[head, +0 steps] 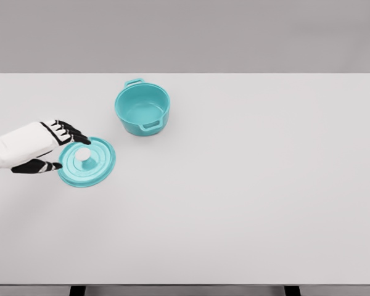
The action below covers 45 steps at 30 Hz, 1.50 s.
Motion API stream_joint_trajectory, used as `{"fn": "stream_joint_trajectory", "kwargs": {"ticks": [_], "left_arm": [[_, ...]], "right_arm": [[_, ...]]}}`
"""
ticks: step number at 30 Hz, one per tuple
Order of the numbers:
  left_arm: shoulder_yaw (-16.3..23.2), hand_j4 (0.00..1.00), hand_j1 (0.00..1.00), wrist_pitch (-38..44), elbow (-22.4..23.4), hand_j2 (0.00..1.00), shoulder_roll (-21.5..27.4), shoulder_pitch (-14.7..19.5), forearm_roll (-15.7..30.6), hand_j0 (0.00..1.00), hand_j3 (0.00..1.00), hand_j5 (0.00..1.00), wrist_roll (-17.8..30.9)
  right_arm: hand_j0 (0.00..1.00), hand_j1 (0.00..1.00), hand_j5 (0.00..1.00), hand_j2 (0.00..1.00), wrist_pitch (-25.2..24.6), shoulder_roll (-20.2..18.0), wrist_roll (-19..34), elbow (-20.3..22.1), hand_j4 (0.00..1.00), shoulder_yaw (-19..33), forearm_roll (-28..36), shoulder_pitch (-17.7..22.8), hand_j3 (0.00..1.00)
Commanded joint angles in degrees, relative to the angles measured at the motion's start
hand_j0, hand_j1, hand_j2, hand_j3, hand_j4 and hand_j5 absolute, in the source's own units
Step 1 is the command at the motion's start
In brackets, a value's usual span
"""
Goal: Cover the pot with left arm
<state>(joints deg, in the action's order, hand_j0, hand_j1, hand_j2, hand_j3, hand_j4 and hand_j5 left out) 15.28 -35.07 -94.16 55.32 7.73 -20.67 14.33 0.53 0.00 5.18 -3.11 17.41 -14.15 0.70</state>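
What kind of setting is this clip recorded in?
Likely a simulated tabletop test scene, not a real kitchen: a plain white table against a bare grey wall, holding only a teal pot and its lid, with the left robot hand beside the lid.

left arm (15, 151): white shell | fingers (71, 131): black, white-banded

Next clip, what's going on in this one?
A humanoid robot's left hand has reached in from the left edge of a white table and sits at the rim of a teal lid lying flat there, fingers spread on either side of the rim but not closed on it. The lid's white knob is untouched. The matching teal pot stands open and empty, apart from the lid and farther back. The right arm is out of view.
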Motion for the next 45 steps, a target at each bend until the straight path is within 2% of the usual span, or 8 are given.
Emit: {"fn": "stream_joint_trajectory", "kwargs": {"ticks": [1,9,11,19,21,32,34,45], "left_arm": [[1.7,0.76,0.76,0.1,0.2,0.76,0.1,0.0,0.6,0.76,0.76,0.76,0.0],[2.3,0.74,0.74,0.1,1.9,0.74,-1.7,0.8,0.4,0.74,0.74,0.74,0.0],[2.3,0.74,0.74,0.1,2.9,0.74,-3.3,1.9,-1.1,0.74,0.74,0.74,0.0],[2.3,0.75,0.75,0.1,4.4,0.75,-5.6,2.6,-2.7,0.75,0.75,0.75,0.0],[2.3,0.75,0.75,0.1,6.4,0.75,-7.5,3.4,-4.2,0.75,0.75,0.75,0.0],[3.2,0.74,0.74,0.1,8.7,0.74,-7.9,4.3,-7.3,0.74,0.74,0.74,0.1],[3.2,0.74,0.74,0.1,9.9,0.74,-9.7,4.7,-8.2,0.74,0.74,0.74,0.0],[3.2,0.74,0.74,0.1,11.7,0.74,-11.5,5.3,-10.4,0.74,0.74,0.74,0.1]], "right_arm": [[1.00,1.00,1.00,1.00,0.0,0.0,0.0,0.0,1.00,0.0,0.0,0.0,1.00],[1.00,1.00,1.00,1.00,0.0,0.0,0.0,0.0,1.00,0.0,0.0,0.0,1.00],[1.00,1.00,1.00,1.00,0.0,0.0,0.0,-0.1,1.00,0.0,0.0,0.0,1.00],[1.00,1.00,1.00,1.00,0.0,0.0,0.0,-0.1,1.00,0.0,0.0,0.0,1.00],[1.00,1.00,1.00,1.00,0.0,0.0,0.0,0.0,1.00,0.0,0.0,0.0,1.00],[1.00,1.00,1.00,1.00,0.0,0.0,0.0,-0.1,1.00,0.0,0.0,0.0,1.00],[1.00,1.00,1.00,1.00,0.0,0.0,0.0,0.0,1.00,0.0,0.0,0.0,1.00],[1.00,1.00,1.00,1.00,0.0,0.0,0.0,-0.1,1.00,0.0,0.0,0.0,1.00]]}}
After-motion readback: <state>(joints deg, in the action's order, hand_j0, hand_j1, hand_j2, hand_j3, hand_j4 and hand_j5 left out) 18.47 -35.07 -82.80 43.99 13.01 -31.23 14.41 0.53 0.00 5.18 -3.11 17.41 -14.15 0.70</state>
